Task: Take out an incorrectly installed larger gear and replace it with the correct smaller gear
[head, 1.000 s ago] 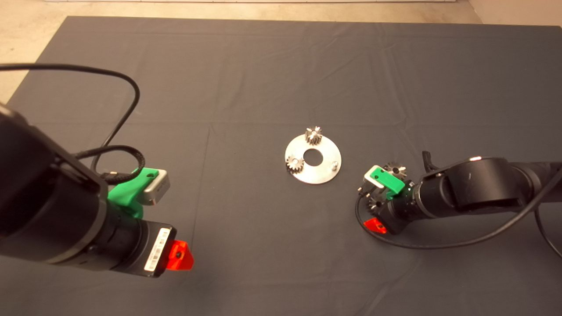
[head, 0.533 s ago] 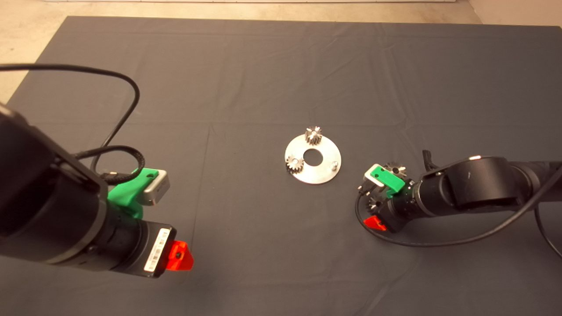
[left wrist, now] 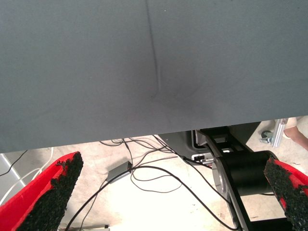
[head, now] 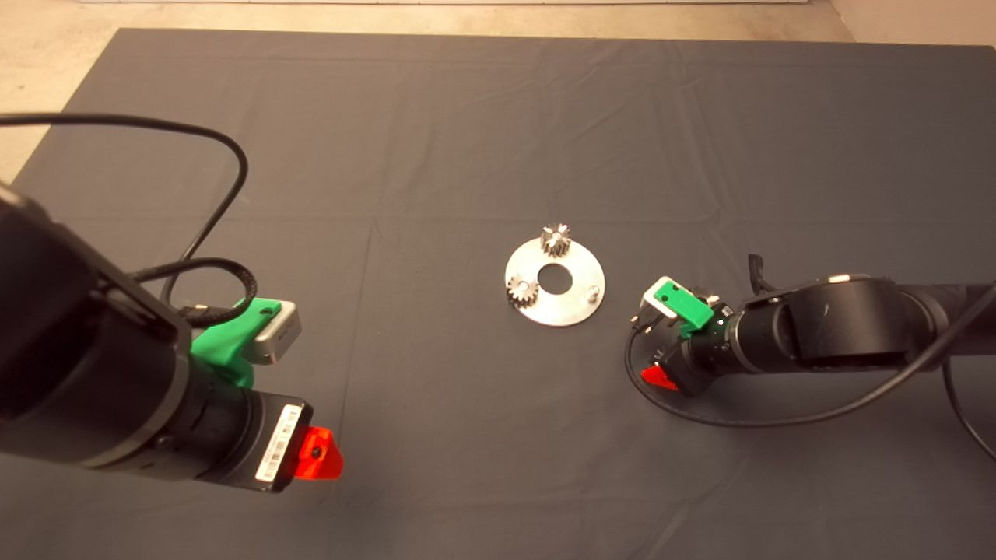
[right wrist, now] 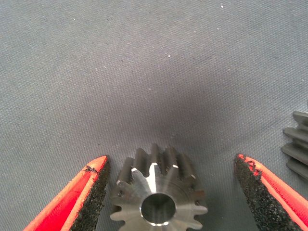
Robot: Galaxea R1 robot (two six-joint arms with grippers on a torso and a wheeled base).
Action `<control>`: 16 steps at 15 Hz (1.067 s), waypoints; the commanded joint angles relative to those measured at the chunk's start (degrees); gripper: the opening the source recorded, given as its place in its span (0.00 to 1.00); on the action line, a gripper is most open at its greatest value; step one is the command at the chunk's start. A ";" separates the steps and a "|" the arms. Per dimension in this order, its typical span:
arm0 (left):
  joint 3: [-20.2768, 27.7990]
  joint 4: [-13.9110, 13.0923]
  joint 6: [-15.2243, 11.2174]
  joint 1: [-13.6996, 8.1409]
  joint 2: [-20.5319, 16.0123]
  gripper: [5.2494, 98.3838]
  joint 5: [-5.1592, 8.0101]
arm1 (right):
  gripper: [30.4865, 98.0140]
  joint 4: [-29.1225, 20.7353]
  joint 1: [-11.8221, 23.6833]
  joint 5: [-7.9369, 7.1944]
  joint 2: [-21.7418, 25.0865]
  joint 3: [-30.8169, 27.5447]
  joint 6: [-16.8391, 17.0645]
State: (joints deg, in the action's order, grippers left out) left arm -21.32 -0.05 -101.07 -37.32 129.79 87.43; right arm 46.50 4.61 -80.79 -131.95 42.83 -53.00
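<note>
The smaller gear [right wrist: 159,202] is not on the plate yet. It lies flat on the mat [head: 436,140] to the right of the round metal plate [head: 572,309], and your right gripper [right wrist: 172,160] hangs directly over it. The fingers are spread wide, one pad on each side of the gear, and neither pad touches the teeth. The larger gear [right wrist: 297,144] is already off the plate and rests on the mat just beside the smaller one, apart from it. The removal half of your job therefore looks done. On the plate, two small silver gears [head: 555,239] sit at the far edge and the left edge, and the short pin [head: 595,293] on the right edge stands bare. That pin looks like the spot to fill. You have yet to close on the smaller gear, lift it, carry it left to the plate and seat its centre hole over the pin so it meshes. Your left gripper [left wrist: 172,163] waits at the near left of the mat with its fingers spread and nothing between them.
</note>
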 commanded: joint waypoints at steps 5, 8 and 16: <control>0.86 -1.41 -0.27 -0.39 -0.10 0.99 7.57 | 0.51 1.62 0.75 0.10 0.50 -1.23 -0.34; 0.86 -1.45 -0.27 -0.39 -0.10 0.99 7.57 | 0.51 1.48 0.75 0.10 0.50 -1.58 -0.34; 0.86 -1.45 -0.27 -0.04 -0.10 0.99 7.57 | 0.51 1.48 0.67 0.10 0.24 -2.06 -0.43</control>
State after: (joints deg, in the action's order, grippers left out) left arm -21.32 -0.22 -101.10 -37.32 129.79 87.43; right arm 46.52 4.60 -80.81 -131.76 41.42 -53.03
